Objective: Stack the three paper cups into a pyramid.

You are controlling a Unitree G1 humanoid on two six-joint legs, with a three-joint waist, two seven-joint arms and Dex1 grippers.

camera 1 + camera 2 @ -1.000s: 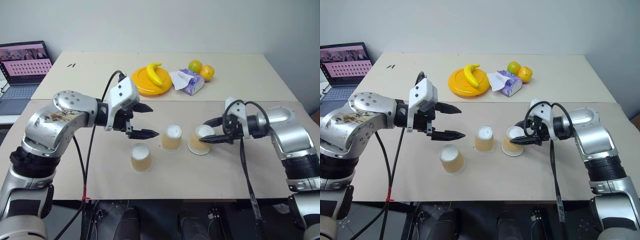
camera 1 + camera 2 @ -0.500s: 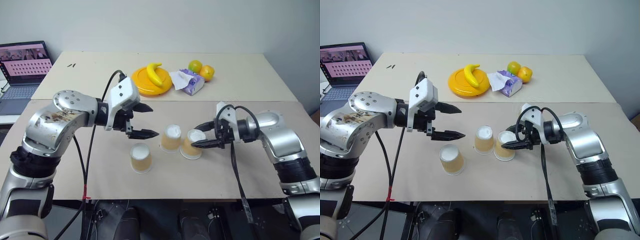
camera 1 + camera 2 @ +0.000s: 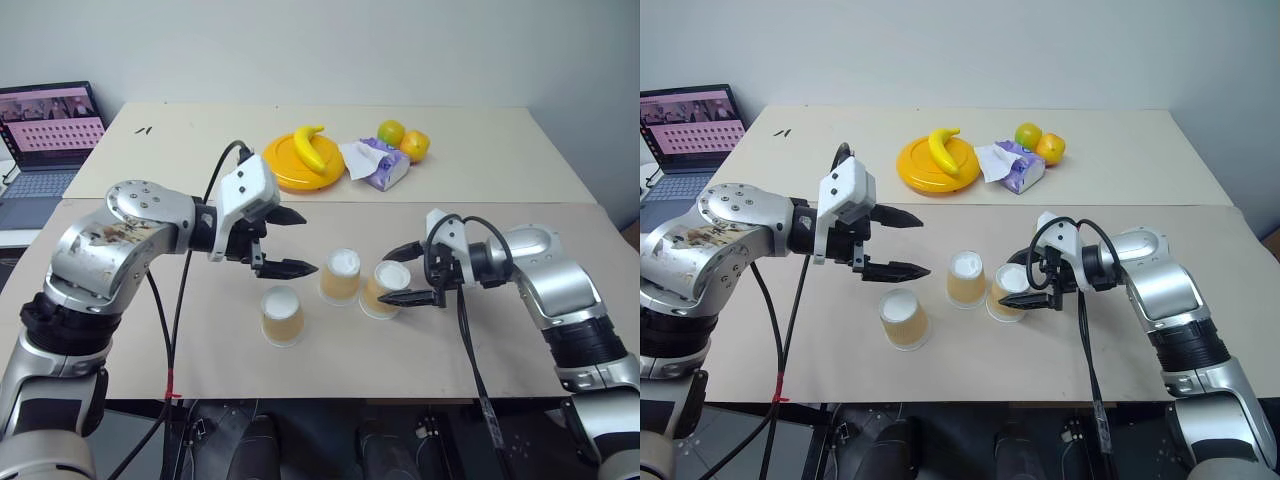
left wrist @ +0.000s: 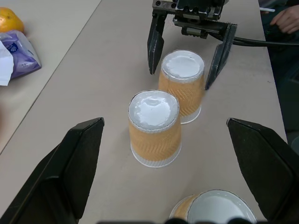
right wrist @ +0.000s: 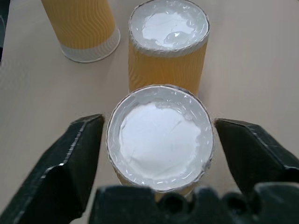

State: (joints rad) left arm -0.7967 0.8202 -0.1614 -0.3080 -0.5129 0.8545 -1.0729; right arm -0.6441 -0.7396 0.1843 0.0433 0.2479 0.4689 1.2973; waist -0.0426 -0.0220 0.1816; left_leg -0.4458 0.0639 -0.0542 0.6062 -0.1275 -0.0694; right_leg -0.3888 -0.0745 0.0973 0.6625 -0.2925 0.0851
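The right tool stands spread around the nearest of the three paper cups, fingers clear of its sides. The left tool, also spread, hovers empty. All three stand upside down on the worktop. Light, crushable; grip mid-wall, gently.

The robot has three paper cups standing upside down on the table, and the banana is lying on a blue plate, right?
Not quite. The plate under the banana is yellow-orange, not blue, as the left eye view shows. The three paper cups do stand upside down on the table.
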